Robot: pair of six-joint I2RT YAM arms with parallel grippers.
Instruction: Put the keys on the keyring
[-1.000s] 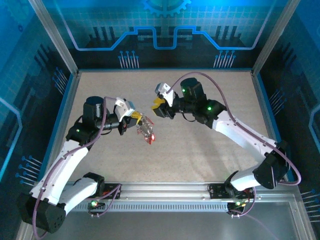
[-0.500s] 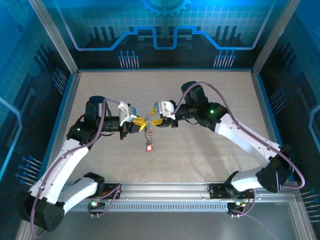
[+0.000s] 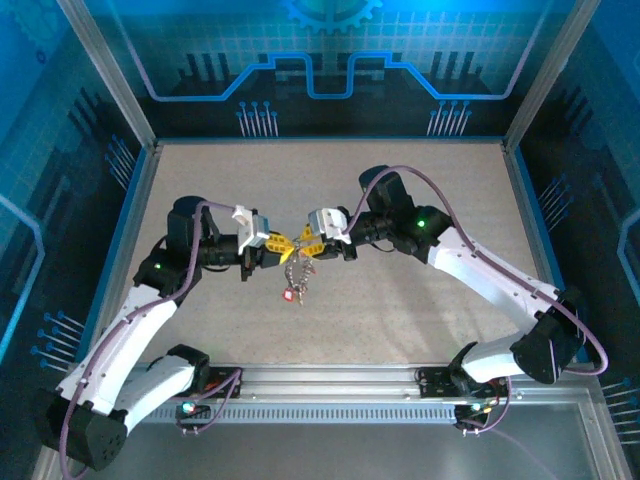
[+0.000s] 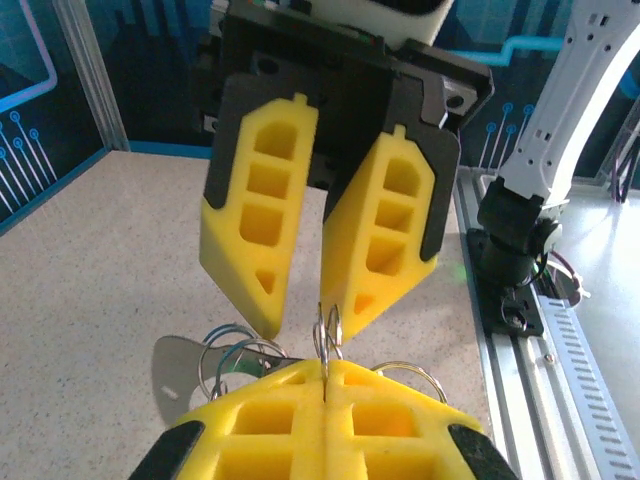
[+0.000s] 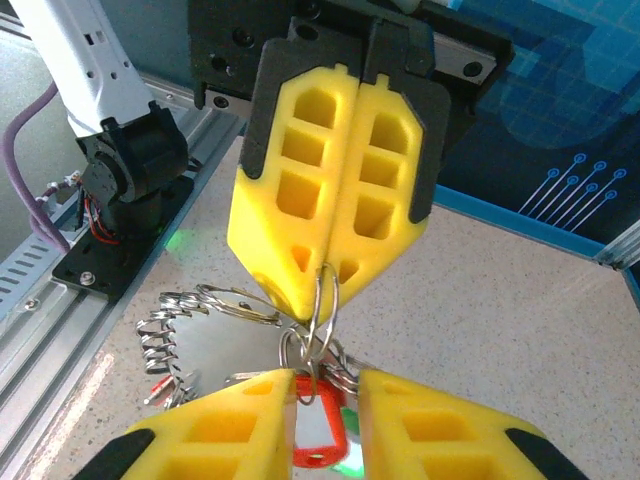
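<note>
My left gripper point(image 3: 281, 248) is shut on a silver ring point(image 5: 324, 292) of the keyring, held above the middle of the table. From that ring hang more rings, a short silver chain point(image 5: 163, 343) and a key with a red tag point(image 5: 321, 428); in the top view the red tag point(image 3: 290, 294) dangles near the bottom. My right gripper point(image 5: 327, 388) is open, tip to tip with the left one, its fingers on either side of the hanging rings and red tag. In the left wrist view my left gripper point(image 4: 326, 368) pinches the ring point(image 4: 327, 335) while the right gripper's fingers point(image 4: 372, 250) stand apart. The teal band is hidden.
The speckled table point(image 3: 420, 330) lies below the hanging bundle. A metal rail point(image 3: 330, 378) with both arm bases runs along the near edge. Blue walls and frame posts point(image 3: 105, 75) close in the sides and back.
The right gripper swung toward the near edge to meet the left gripper. The left wrist turned, so the keys and chain now hang straight below the two fingertips.
</note>
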